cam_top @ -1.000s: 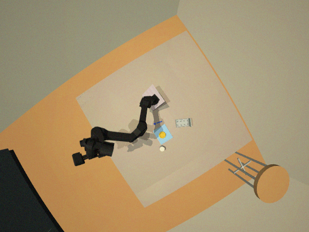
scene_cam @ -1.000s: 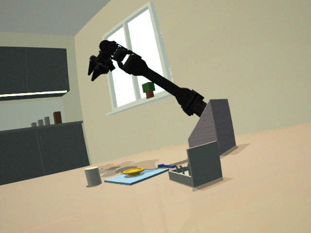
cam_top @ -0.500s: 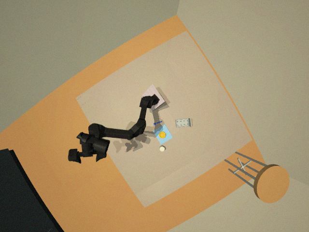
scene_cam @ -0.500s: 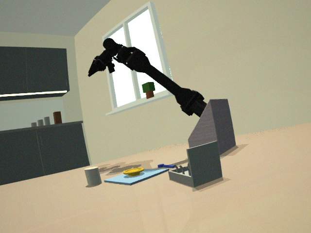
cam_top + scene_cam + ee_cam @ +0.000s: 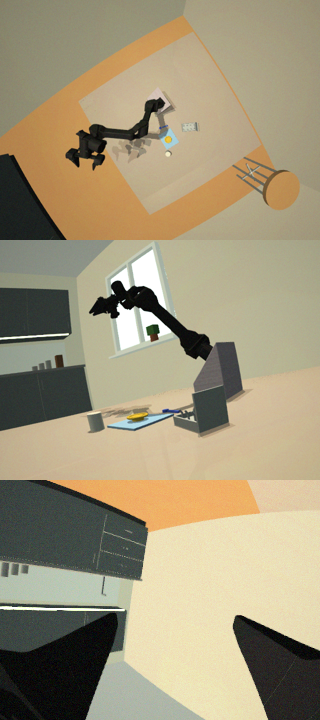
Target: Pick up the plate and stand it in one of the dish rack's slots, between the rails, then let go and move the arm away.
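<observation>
The tool (image 5: 85,162) is held high in the air, out past the counter's (image 5: 206,85) edge, its jaws spread wide with nothing between them. The yellow plate (image 5: 168,139) is seen lying flat on a light blue mat (image 5: 174,142), near the middle of the counter. The dish rack (image 5: 189,126) stands apart from the mat, with bare counter between them. A white cup (image 5: 168,153) sits just off the mat's corner, and a blue utensil (image 5: 163,127) lies by its opposite edge.
</observation>
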{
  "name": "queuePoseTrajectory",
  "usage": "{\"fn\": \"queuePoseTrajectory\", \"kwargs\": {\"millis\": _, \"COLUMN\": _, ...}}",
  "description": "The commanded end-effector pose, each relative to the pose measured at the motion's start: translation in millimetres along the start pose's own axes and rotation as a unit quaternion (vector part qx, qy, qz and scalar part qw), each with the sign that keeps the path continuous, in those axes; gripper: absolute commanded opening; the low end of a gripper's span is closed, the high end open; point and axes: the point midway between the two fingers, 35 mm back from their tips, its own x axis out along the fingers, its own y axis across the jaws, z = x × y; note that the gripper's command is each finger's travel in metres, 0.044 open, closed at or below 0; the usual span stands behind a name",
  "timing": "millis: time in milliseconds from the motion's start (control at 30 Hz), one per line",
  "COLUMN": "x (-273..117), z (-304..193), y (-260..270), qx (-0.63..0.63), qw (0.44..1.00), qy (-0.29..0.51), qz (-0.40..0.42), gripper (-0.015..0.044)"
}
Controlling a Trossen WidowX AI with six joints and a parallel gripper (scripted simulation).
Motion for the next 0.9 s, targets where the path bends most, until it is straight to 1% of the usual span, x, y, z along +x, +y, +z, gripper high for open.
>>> {"fn": "queuePoseTrajectory", "kwargs": {"millis": 0, "x": -1, "z": 3, "y": 11, "qx": 0.061, "qw": 0.998, "qy": 0.028, "qz": -0.001, "gripper": 0.04}}
{"fn": "queuePoseTrajectory", "kwargs": {"millis": 233, "x": 1, "z": 6, "y": 28, "qx": 0.169, "qw": 0.983, "qy": 0.078, "qz": -0.008, "gripper": 0.04}}
{"fn": "queuePoseTrajectory", "kwargs": {"millis": 433, "x": 5, "z": 13, "y": 42, "qx": 0.262, "qw": 0.958, "qy": 0.113, "qz": -0.015, "gripper": 0.04}}
{"fn": "queuePoseTrajectory", "kwargs": {"millis": 867, "x": 23, "z": 37, "y": 68, "qx": 0.456, "qw": 0.873, "qy": 0.17, "qz": -0.032, "gripper": 0.04}}
